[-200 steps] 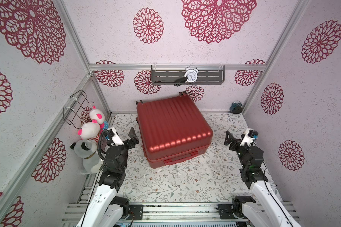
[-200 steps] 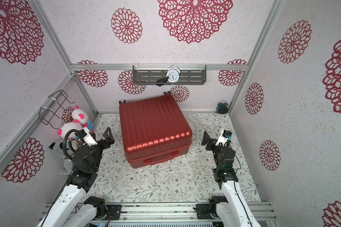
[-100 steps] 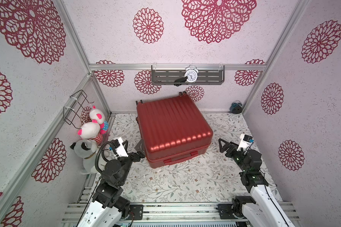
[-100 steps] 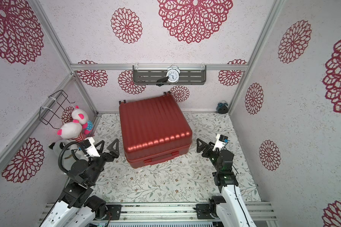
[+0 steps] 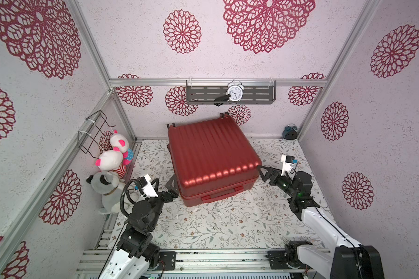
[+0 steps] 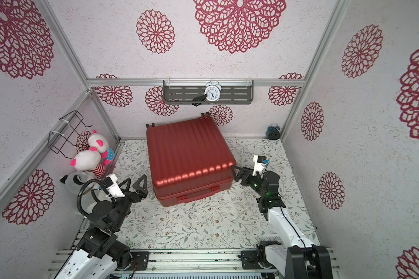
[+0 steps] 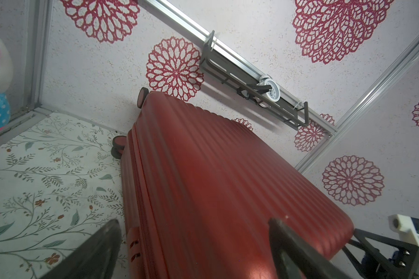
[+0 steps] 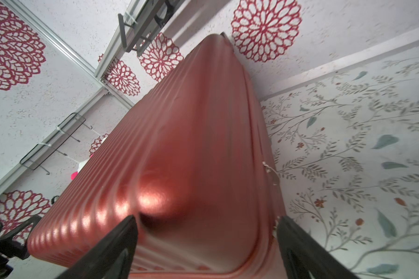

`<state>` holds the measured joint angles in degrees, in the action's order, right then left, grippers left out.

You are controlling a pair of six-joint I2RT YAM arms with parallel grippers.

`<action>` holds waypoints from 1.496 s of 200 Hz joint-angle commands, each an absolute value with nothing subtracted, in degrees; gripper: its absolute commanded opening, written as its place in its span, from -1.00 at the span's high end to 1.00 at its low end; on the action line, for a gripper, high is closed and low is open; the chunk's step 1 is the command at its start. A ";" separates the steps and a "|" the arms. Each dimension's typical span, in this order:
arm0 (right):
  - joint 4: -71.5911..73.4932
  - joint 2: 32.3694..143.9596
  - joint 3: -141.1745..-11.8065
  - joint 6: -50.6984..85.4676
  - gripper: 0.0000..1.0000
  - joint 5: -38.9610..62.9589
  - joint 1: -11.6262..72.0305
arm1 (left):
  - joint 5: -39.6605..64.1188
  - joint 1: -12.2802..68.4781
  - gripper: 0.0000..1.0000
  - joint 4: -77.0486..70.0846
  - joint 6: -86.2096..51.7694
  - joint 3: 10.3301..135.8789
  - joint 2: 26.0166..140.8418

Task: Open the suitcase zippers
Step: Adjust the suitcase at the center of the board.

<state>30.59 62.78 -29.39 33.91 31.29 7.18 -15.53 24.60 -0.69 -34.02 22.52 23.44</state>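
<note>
The red ribbed suitcase [image 5: 211, 154] [image 6: 189, 154] lies flat and closed at the back middle of the floor, wheels toward the rear wall. Its dark red zipper track [image 7: 140, 193] [image 8: 260, 125] runs along the side seam between the halves. A small white tag [image 8: 270, 171] hangs at the seam. My left gripper [image 5: 173, 189] [image 7: 192, 227] is open, its jaws straddling the near-left corner. At the near-right corner my right gripper [image 5: 261, 172] [image 8: 206, 219] is open, with one finger over the top face and the other beside the seam. Neither holds anything.
Several plush toys [image 5: 109, 161] sit against the left wall by my left arm, under a wire basket [image 5: 94, 130]. A grey shelf [image 5: 252, 95] with a white alarm clock [image 5: 234, 93] hangs on the back wall. A small blue clock [image 5: 289, 131] stands in the back-right corner. The floor is a floral mat [image 5: 228, 217].
Both arms have swung inward and lower. The left gripper has reached the suitcase's near-left corner, the right one its near-right corner. The suitcase has not moved.
</note>
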 commanded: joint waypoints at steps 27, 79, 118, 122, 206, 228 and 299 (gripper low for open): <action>30.30 66.95 -34.04 27.23 -0.78 34.73 17.09 | -14.21 24.81 -0.96 -2.60 -34.44 23.13 22.44; 24.88 68.02 -36.62 21.70 -0.76 35.82 26.15 | -16.39 24.88 -0.96 -0.18 -33.21 24.20 21.89; 22.75 72.79 -39.42 19.24 -0.76 35.11 32.14 | -16.12 24.90 -0.96 -0.10 -32.36 24.19 21.42; 22.89 73.51 -39.65 19.17 -0.76 35.01 32.74 | -15.94 24.91 -0.96 -0.12 -32.26 24.32 21.60; 21.74 65.55 -33.39 15.97 -0.98 22.51 36.83 | -14.43 25.69 -0.96 -1.57 -29.38 25.31 27.62; 20.76 64.43 -29.95 16.05 -0.82 22.23 36.74 | -15.18 25.66 -0.96 -1.31 -28.15 25.90 30.09; 26.78 70.11 -25.02 10.50 -0.58 20.47 36.65 | -16.31 26.01 -0.96 -1.42 -31.23 28.86 36.86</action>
